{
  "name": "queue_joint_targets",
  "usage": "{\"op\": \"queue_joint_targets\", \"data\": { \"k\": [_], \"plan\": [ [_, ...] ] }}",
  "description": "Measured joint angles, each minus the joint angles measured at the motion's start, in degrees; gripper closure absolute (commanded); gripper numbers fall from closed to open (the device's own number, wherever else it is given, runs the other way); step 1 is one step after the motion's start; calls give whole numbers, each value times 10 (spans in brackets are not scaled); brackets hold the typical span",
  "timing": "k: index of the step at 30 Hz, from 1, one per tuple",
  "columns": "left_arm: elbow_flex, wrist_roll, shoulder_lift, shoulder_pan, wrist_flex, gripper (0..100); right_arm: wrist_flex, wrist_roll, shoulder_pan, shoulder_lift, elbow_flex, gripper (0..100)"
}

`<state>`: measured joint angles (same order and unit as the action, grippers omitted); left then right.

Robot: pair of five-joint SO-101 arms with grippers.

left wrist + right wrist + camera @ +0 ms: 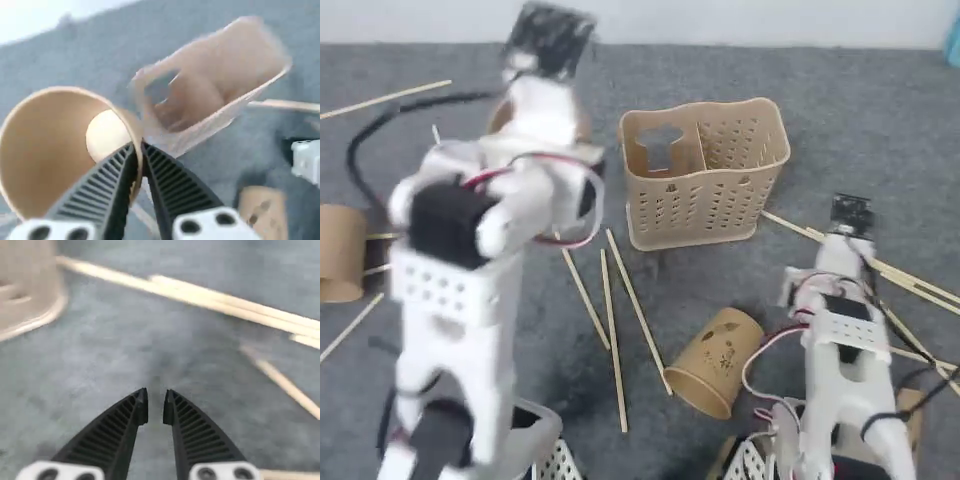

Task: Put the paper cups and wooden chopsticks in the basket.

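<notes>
L gripper is clamped on the rim of a paper cup, one finger inside and one outside the wall, the cup's mouth facing the wrist cam. You've got it lifted off the bench, up beside the basket on its handle-cutout side, not over the opening yet.

Handling, as I judge it: the cup's v. light and thin-walled. The rim roll is the stiffest bit, so a rim pinch is the right hold, but squeeze hard and it'll go oval or crease. It may also swing on the pinch, so carry it slow and let go low inside the basket or it could bounce out.

Chopsticks look light, stiff, thin and smooth. Take them across the mid-length w/ the tips right down on the bench, else they'll prob. roll or pivot out.

L arm pose: stands tall w/ the elbow high and the forearm stretched out over the bench toward the basket.

R gripper is barely open, just a thin gap at the tips, nothing in it. It points down at bare bench, w/ a bundle of sticks lying beyond. R arm sits low and folded.

Not yet in the basket: a cup on its side btw the arms, and another cup at the far L edge.
</notes>
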<state>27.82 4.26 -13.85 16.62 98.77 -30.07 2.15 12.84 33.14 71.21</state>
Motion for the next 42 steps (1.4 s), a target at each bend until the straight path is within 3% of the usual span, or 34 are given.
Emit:
{"op": "queue_joint_targets", "data": {
  "k": [4, 14, 20, 34, 42],
  "plan": [
    [161, 1, 94, 58, 0, 987, 18, 55, 43, 0, 0, 924],
    [478, -5, 316, 140, 0, 988, 22, 55, 42, 0, 0, 924],
    [491, -59, 416, 196, 0, 988, 24, 55, 26, 0, 0, 924],
    [483, -120, 474, 199, 0, 986, 33, 55, 14, 0, 0, 924],
    [476, -120, 474, 194, 0, 773, 33, 55, 14, 0, 0, 924]
  ]
}}
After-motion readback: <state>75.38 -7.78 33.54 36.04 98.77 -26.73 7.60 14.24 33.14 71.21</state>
